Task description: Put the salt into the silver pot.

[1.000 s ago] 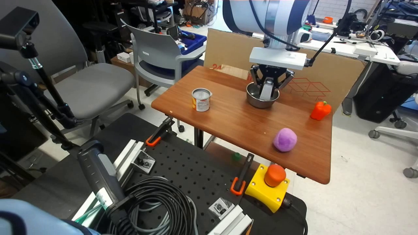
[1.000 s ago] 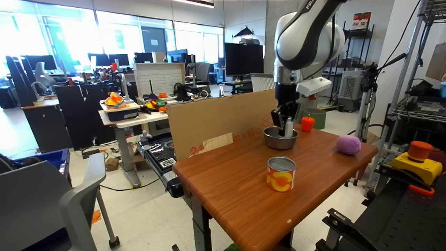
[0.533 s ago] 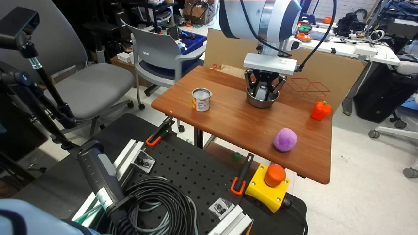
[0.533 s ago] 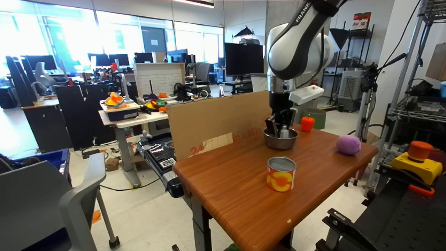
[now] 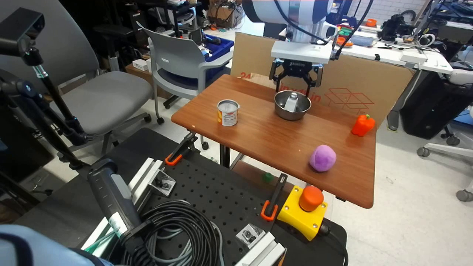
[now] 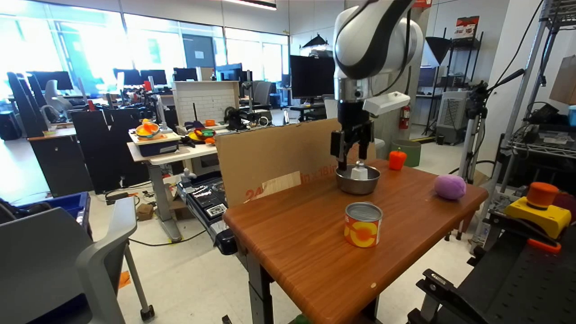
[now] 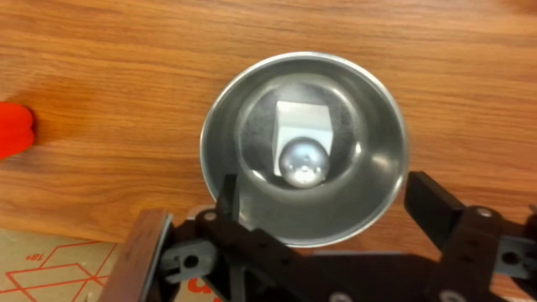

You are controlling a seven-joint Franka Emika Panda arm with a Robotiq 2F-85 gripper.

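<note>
The salt (image 7: 303, 116), a white shaker with a shiny metal cap, stands inside the silver pot (image 7: 356, 205), cap upward. In both exterior views the white salt (image 5: 291, 103) shows within the round metal pot (image 6: 357, 186), its cap near rim height. My gripper (image 7: 322, 176) is open, its black fingers spread wide with nothing gripped between them. From the exterior, the gripper (image 5: 292, 92) hangs over the back side of the pot, its fingertips around rim level and apart from the salt. Whether a finger touches the rim I cannot tell.
On the wooden table (image 5: 258, 136) stand an opened tin can (image 6: 363, 225), a purple ball (image 5: 322, 158) and an orange-red pepper (image 5: 363, 125). A cardboard sheet (image 6: 288, 153) rises along the table's back edge, close behind the pot.
The gripper first lowered the salt into the pot, then spread its fingers, let go and rose. The pot has shifted slightly leftward in both exterior views.
</note>
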